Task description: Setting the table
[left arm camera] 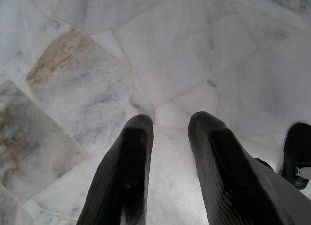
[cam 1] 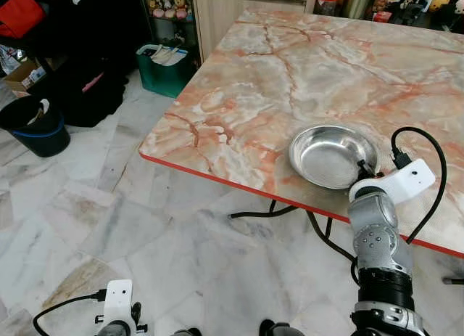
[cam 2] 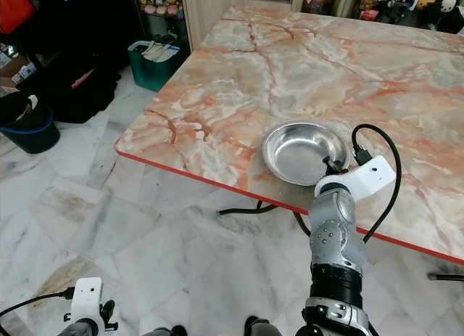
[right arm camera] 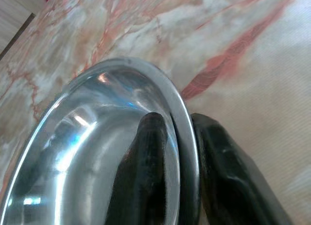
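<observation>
A shiny steel bowl [cam 1: 330, 154] rests on the pink marble table [cam 1: 304, 75], close to its red near edge. My right gripper [right arm camera: 179, 128] is shut on the bowl's rim [right arm camera: 182, 113], one black finger inside the bowl and one outside. In the eye views the right gripper [cam 1: 365, 170] sits at the bowl's near right side, mostly hidden by the silver wrist. My left gripper [left arm camera: 170, 125] hangs low over the floor, fingers apart with nothing between them.
A green bin [cam 1: 163, 67] stands by the table's far left corner, and a black bucket [cam 1: 36, 125] sits further left amid dark clutter. Black metal legs stand under the table. Pale marble floor [cam 1: 109, 227] spreads to my left.
</observation>
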You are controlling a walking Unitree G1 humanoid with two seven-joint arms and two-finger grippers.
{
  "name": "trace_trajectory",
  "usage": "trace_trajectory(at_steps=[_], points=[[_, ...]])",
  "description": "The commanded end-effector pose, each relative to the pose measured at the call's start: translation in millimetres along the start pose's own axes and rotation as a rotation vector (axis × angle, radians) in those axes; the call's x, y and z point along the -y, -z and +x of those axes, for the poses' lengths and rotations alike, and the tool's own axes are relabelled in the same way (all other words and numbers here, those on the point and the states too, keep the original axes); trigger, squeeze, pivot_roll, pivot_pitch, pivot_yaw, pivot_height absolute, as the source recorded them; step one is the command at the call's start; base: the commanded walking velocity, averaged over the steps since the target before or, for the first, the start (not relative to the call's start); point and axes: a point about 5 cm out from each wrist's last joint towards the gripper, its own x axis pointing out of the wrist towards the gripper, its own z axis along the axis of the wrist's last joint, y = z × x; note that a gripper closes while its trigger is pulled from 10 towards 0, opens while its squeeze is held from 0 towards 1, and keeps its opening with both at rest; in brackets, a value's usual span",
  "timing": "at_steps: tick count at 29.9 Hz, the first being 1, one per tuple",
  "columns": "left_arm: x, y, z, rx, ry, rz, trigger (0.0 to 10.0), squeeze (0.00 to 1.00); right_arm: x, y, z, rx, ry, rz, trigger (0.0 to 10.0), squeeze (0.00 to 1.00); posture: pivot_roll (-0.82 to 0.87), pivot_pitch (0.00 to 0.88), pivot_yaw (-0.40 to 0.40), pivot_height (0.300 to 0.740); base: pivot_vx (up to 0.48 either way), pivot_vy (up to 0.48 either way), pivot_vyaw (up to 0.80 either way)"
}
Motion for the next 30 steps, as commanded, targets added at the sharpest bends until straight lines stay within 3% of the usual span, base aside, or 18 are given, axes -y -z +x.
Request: trace_trajectory(at_steps=[1, 8, 10, 11, 19, 26, 30], points=[[-4.5, 9, -2.6, -0.04, -0.006, 0.007, 10.0, 0.0, 1.3, -4, -1.5, 0.014, 0.006, -0.001, 10.0, 0.98, -0.01, 0.156, 0.033, 0.74, 0.0, 0.0, 0.0], [-2.8, 8, -2.2, -0.033, -0.004, 0.006, 10.0, 0.0, 0.6, -5, -1.1, 0.018, 0.003, -0.001, 10.0, 0.98, -0.01, 0.157, 0.034, 0.74, 0.0, 0.0, 0.0], [-2.7, 8, -2.3, -0.032, -0.004, 0.004, 10.0, 0.0, -6.5, -10, -2.6, 0.065, -0.062, -0.056, 10.0, 0.87, -0.02, 0.156, 0.034, 0.74, 0.0, 0.0, 0.0], [-2.7, 8, -2.2, -0.032, -0.004, 0.004, 10.0, 0.0, -9.5, -13, -3.7, 0.094, -0.086, -0.097, 10.0, 0.0, -0.02, 0.157, 0.035, 0.74, 0.0, 0.0, 0.0], [-1.7, 9, -2.5, -0.03, 0.0, -0.014, 10.0, 0.0, -38.0, -32, -22.0, 0.344, -0.269, -0.31, 10.0, 0.0, -0.02, 0.161, 0.036, 0.74, 0.0, 0.0, 0.0], [-1.9, 9, -2.8, -0.028, -0.006, -0.028, 10.0, 0.0, -46.4, -35, -27.5, 0.386, -0.33, -0.359, 10.0, 0.0, -0.02, 0.161, 0.035, 0.74, 0.0, 0.0, 0.0], [-2.2, 10, -3.1, -0.024, -0.005, -0.035, 10.0, 0.0, -54.4, -34, -32.1, 0.426, -0.381, -0.431, 10.0, 0.0, -0.02, 0.164, 0.031, 0.74, 0.0, 0.0, 0.0]])
